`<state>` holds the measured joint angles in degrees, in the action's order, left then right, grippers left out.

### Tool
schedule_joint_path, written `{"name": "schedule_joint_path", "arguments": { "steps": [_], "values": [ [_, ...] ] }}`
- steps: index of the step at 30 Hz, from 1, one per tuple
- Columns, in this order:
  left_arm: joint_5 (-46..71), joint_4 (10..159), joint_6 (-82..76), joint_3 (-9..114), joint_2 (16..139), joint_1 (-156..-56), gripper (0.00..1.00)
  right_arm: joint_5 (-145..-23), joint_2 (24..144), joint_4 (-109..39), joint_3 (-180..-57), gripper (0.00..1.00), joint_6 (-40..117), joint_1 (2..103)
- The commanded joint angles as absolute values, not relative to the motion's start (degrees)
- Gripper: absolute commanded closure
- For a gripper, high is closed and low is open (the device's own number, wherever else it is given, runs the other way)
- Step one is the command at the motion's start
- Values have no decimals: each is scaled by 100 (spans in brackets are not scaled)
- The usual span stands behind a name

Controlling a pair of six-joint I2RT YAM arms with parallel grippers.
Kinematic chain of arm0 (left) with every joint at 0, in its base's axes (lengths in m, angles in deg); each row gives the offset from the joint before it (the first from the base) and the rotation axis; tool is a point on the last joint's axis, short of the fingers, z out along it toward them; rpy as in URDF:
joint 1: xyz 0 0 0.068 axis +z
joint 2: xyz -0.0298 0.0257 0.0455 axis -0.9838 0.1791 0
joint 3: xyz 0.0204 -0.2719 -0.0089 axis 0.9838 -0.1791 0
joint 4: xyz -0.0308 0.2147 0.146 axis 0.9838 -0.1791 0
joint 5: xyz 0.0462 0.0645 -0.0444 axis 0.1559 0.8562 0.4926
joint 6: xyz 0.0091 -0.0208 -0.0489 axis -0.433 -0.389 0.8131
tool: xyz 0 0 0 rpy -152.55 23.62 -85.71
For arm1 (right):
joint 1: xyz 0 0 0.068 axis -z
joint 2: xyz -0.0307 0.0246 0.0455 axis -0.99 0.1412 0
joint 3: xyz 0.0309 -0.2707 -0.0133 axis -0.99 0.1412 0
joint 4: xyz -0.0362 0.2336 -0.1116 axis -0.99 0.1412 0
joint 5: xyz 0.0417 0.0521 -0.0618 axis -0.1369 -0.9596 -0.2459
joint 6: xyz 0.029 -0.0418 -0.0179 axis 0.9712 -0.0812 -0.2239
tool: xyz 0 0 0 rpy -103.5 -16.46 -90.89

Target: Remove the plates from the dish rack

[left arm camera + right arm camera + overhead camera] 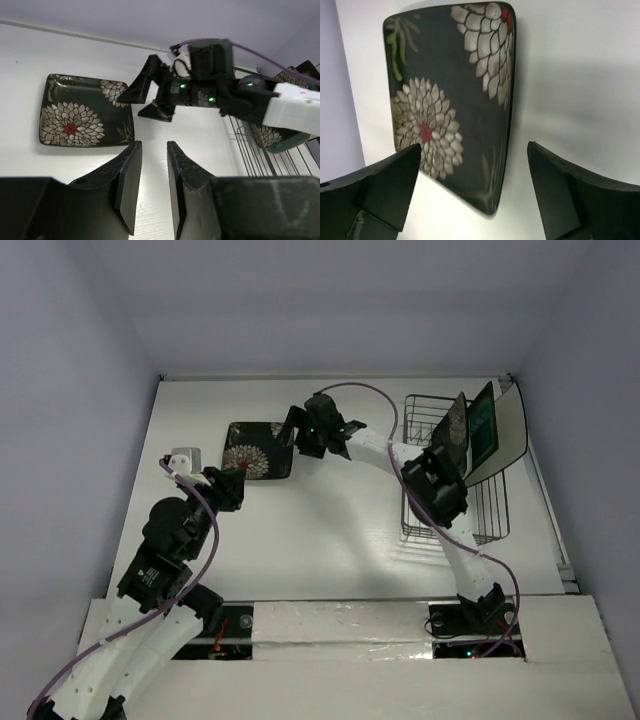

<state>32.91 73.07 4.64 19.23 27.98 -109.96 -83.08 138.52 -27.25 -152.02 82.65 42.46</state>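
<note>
Wide apart, right jaws flank the edge of the black plate (445, 65)

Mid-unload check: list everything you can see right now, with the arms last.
black floral plate: one, black with white-red flowers, flat on the table, left of centre
dark patterned plate: one, standing in the rack
teal plate: one, standing in the rack
cream plate: one, standing in the rack, rightmost
dish rack: one, dark wire, right side of the table
table: one, white
right gripper: black, open, empty, at the floral plate's right edge
left gripper: black, narrowly open, empty, on the near side of the floral plate
</note>
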Motion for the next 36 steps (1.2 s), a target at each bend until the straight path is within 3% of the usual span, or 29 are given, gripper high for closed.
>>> {"name": "schedule_joint_path", "arguments": {
  "steps": [1,3,5,6,7,8,9,14,16,17,18,19,21,29,36],
  "values": [
    [3274,7541,449,1892,2760,-11009,76,-8042,12683,-2546,-14998,7,7626,4356],
    [3274,7549,440,1901,2751,-11009,76,-8008,12088,-2458,-14561,9,7319,4531],
    [3274,7549,458,1892,2725,-11009,76,-7728,11481,-2414,-14094,23,6838,4733],
    [3274,7541,458,1892,2708,-11009,76,-7535,11138,-2379,-13639,58,6651,4804],
    [3274,7549,458,1883,2673,-11009,76,-7333,10473,-2100,-13461,79,6467,4891],
    [3274,7549,466,1883,2655,-11009,76,-6878,10162,-1880,-13311,94,6117,4997],
    [3274,7558,467,1875,2637,-11009,75,-6639,9863,-1616,-13205,100,5957,5233],
    [3274,7593,484,1883,2585,-11009,74,-5260,8517,203,-12984,100,5165,5867],
    [3274,7593,484,1883,2523,-11009,73,-4836,8349,809,-13011,94,4980,6008],
    [3274,7602,484,1875,2497,-11009,73,-4547,8227,960,-13080,88,4945,6069],
    [3274,7593,484,1866,2479,-11009,73,-4423,8182,1118,-13124,68,4901,6140],
    [3274,7585,484,1866,2453,-11009,72,-4326,8164,1346,-13177,56,4866,6219],
    [3274,7567,493,1857,2400,-11009,72,-4272,8242,1619,-13369,43,4787,6474],
    [3274,7541,493,1848,2303,-11009,70,-4159,9147,1972,-13599,42,4602,6781],
    [3274,7549,484,1848,2294,-11009,70,-4254,9807,1875,-13845,54,4444,6923]
  ]
}}
